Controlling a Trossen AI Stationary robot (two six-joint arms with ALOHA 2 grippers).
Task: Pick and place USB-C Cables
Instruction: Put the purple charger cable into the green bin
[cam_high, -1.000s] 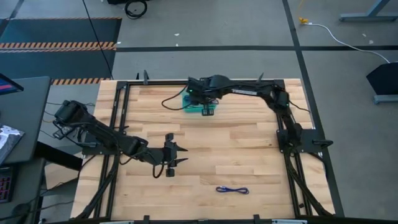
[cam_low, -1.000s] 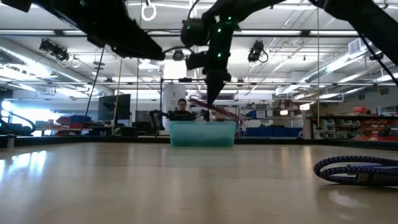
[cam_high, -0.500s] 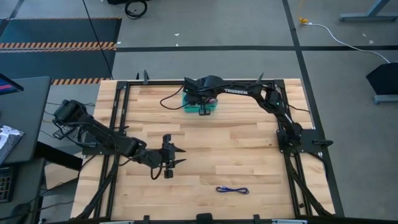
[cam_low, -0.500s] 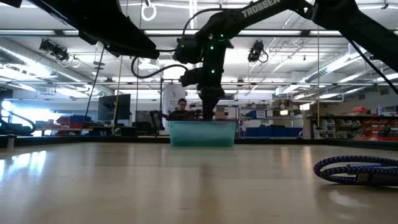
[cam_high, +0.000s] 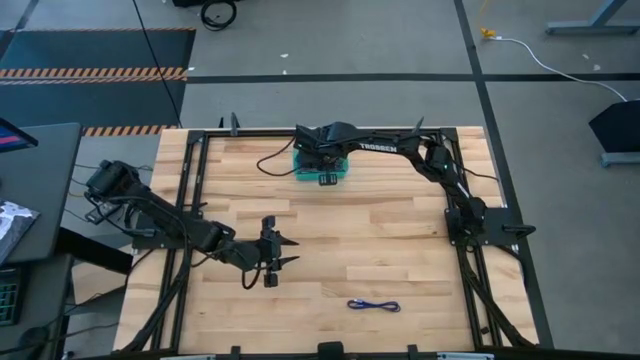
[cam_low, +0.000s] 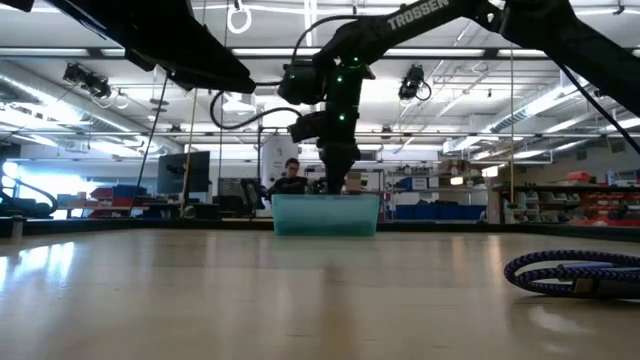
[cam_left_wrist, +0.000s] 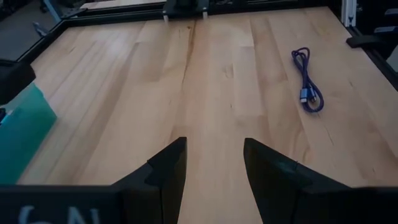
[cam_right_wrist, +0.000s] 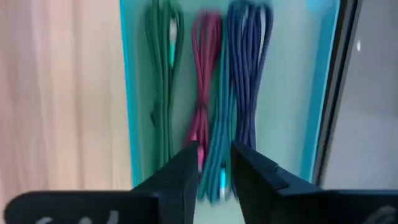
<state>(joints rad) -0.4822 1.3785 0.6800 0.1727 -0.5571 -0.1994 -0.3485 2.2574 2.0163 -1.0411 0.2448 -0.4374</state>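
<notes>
At the table's far middle stands a teal tray (cam_high: 298, 172) (cam_low: 326, 215) (cam_right_wrist: 126, 93). In it lie a green cable (cam_right_wrist: 163, 68), a maroon cable (cam_right_wrist: 204, 81), a teal cable (cam_right_wrist: 219, 158) and a blue-purple cable (cam_right_wrist: 249, 68), side by side on the tray's floor. My right gripper (cam_high: 325, 176) (cam_low: 338, 186) (cam_right_wrist: 215, 149) hangs just over them, pointing down, open. Another blue-purple cable (cam_high: 374, 305) (cam_low: 575, 272) (cam_left_wrist: 308, 87) lies coiled flat on the wood near the front edge. My left gripper (cam_high: 276, 251) (cam_left_wrist: 214, 165) waits open over the near left of the table.
Black frame rails (cam_high: 190, 200) run along the table's sides and far edge. Bare wood (cam_high: 380, 230) lies between the tray and the loose cable. A person (cam_low: 291, 175) sits in the room behind the tray. A white cord with a yellow plug (cam_high: 490, 35) lies on the floor.
My right gripper has gone down over the tray and a little toward the table's left edge. The maroon cable that hung slanting below it above the tray's rim no longer shows there; it lies in the tray.
</notes>
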